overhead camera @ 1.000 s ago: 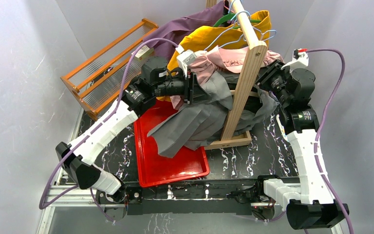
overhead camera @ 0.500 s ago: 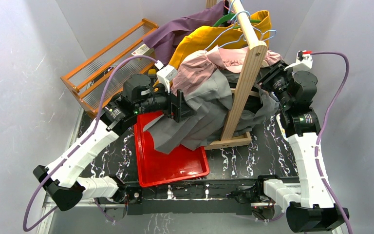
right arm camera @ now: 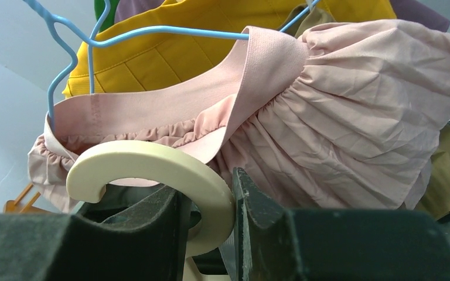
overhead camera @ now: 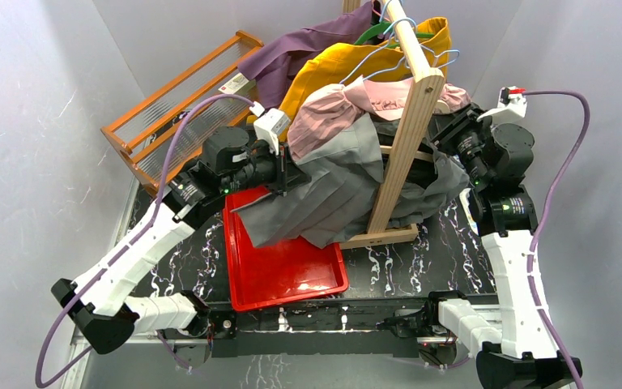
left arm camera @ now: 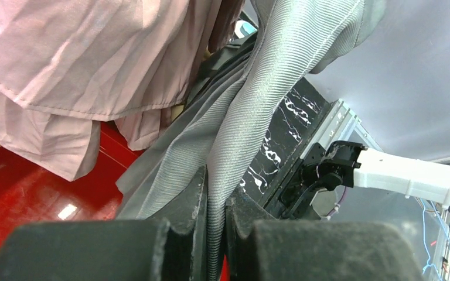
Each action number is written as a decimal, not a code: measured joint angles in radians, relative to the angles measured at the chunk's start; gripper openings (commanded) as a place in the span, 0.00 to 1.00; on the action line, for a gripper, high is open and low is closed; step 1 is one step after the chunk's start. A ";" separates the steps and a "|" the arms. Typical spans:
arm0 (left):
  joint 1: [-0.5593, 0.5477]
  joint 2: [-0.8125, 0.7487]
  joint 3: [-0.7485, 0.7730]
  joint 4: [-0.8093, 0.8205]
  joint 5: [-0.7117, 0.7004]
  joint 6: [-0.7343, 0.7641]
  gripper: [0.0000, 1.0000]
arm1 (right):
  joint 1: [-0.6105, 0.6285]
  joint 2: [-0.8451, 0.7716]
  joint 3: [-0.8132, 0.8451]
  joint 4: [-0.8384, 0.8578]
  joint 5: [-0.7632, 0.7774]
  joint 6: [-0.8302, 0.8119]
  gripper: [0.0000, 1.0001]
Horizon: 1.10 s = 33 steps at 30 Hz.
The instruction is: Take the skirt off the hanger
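Note:
A grey pleated skirt [overhead camera: 332,190] hangs from the hanger in my right gripper and drapes toward the red tray [overhead camera: 287,271]. My left gripper [overhead camera: 291,174] is shut on a fold of the grey skirt [left arm camera: 240,117], which runs between its fingers [left arm camera: 196,199]. My right gripper [overhead camera: 445,134] is shut on the cream hook of the skirt's hanger [right arm camera: 152,167], right of the rack's post. A pink skirt [right arm camera: 340,111] hangs just behind the hook.
A blue wire hanger [right arm camera: 94,41] carries the pink skirt; a yellow garment [overhead camera: 348,61] and a purple one [overhead camera: 308,44] hang behind. An orange wooden crate [overhead camera: 174,105] stands at the back left. The black marbled table [overhead camera: 421,259] lies under the rack's base.
My left arm has moved left and down from the rack, and its gripper has now shut on the grey skirt. The right arm has shifted slightly right.

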 measured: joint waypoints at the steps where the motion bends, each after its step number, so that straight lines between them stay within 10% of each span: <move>1: -0.002 -0.009 -0.005 0.003 -0.006 0.002 0.00 | 0.001 0.000 0.000 0.000 -0.001 0.001 0.00; 33: -0.011 -0.316 -0.293 0.117 -0.380 -0.122 0.00 | 0.008 -0.156 -0.126 -0.008 0.334 0.233 0.00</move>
